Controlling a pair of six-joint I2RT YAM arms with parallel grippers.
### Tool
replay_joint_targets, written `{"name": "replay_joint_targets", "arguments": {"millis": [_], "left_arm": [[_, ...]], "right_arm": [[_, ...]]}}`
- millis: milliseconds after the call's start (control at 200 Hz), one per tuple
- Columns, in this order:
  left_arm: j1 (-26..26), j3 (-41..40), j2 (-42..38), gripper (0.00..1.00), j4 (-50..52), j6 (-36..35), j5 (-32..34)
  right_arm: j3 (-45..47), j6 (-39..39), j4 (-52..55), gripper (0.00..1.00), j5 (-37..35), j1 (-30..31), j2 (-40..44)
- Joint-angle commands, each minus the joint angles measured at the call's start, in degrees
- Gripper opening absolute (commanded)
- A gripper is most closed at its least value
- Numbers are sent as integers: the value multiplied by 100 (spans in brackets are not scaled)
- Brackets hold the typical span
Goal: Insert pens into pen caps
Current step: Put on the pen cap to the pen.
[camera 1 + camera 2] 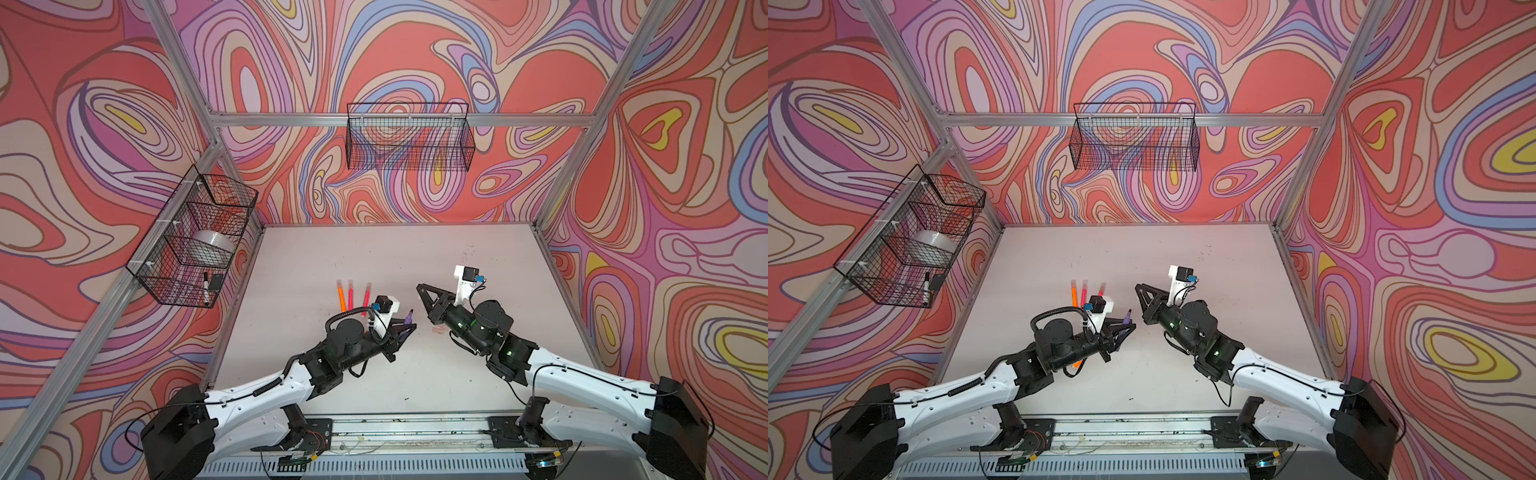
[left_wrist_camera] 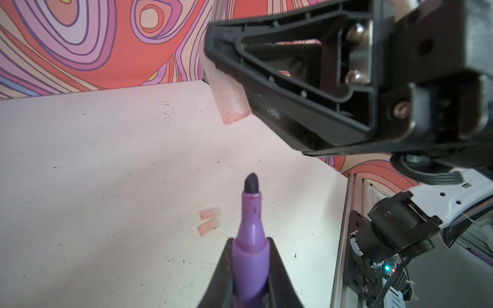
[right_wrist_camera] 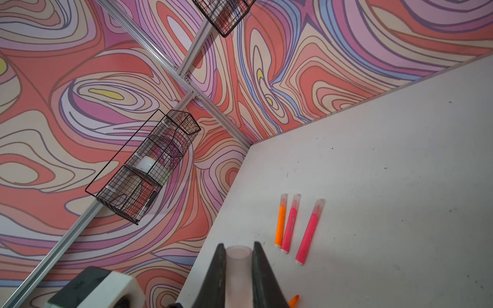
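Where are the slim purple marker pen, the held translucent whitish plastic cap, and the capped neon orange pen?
Purple marker pen (image 2: 250,232): left wrist view, tapered neck.
Held translucent plastic cap (image 3: 238,272): right wrist view, tube wall.
Capped neon orange pen (image 3: 280,226): right wrist view, mid-barrel.

Both top views: high behind the arm bases, looking down and forward over the whole table (image 1: 374,249), near-identical. Left wrist view: close behind the left gripper (image 2: 250,242), facing the right gripper (image 2: 213,61). Right wrist view: close, facing the left-wall basket (image 3: 149,165). All share the tabletop.
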State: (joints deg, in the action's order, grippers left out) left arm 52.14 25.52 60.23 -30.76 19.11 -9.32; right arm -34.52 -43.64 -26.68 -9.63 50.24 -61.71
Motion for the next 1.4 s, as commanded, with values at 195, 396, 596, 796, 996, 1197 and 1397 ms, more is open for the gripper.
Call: {"name": "replay_joint_targets", "arguments": {"millis": [195,396,596,796,996,1197,1397], "left_arm": [[16,254,230,0,-229,20,264],[17,292,200,0,-240,40,223],[23,287,149,0,-220,31,245],[18,278,140,0,-212,39,352],[20,287,130,0,-215,84,475],[22,347,172,0,-294,136,531],[9,571,187,0,-213,308,784]], "right_arm": [[175,-192,-416,0,140,207,-51],[179,-154,-453,0,42,293,-152],[182,-127,-461,0,-39,297,-209],[244,-172,-532,0,-47,326,-227],[286,-177,-580,0,-102,384,-262],[306,-182,-646,0,-141,435,-342],[350,-81,-691,0,-362,596,-383]]}}
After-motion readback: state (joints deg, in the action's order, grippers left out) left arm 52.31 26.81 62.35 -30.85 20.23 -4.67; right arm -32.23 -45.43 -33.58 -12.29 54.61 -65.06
